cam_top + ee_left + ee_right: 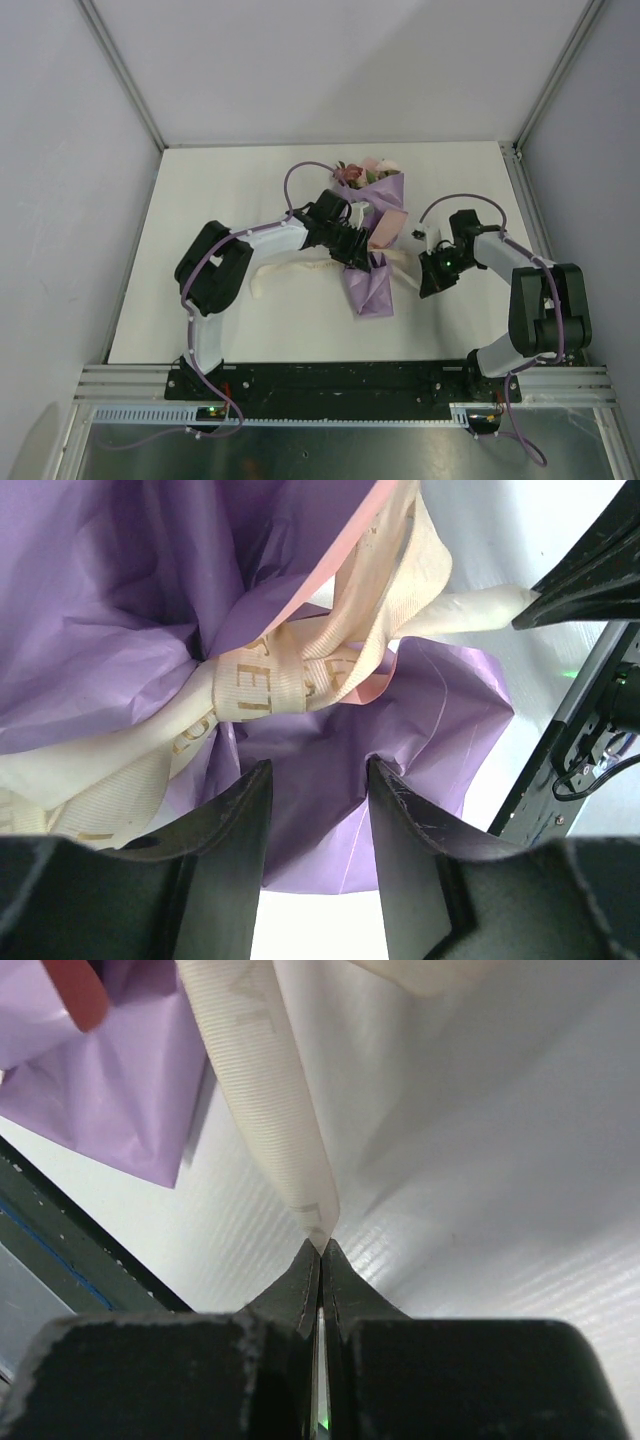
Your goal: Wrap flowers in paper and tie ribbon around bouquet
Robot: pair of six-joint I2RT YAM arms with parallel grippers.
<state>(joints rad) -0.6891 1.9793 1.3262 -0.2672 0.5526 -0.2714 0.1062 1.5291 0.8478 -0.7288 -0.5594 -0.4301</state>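
Bouquet: the bouquet [375, 235] lies on its side near the middle of the desk [250, 330], a little closer to the far edge. Its open end faces the far edge and its tail faces the near edge.
Flowers: the flowers [352, 172] show pale pink and dark red heads poking out of the far end of the cone.
Paper: the paper [440, 720] is lilac-purple and creased, gathered to a pinched waist, with a pink edge showing beside the waist.
Ribbon: the ribbon [270, 675] is cream with gold lettering. It is looped around the waist and crossed over itself there. One tail trails along the desk toward the left edge and the other runs toward the right edge.
Left gripper: the left gripper [318, 780] hovers over the bouquet just below the waist. Its jaws are released and stand apart, with purple paper showing in the gap and nothing clamped.
Right gripper: the right gripper [321, 1250] is low over the desk to the right of the bouquet, with its jaws clenched on the end of the ribbon's right tail.
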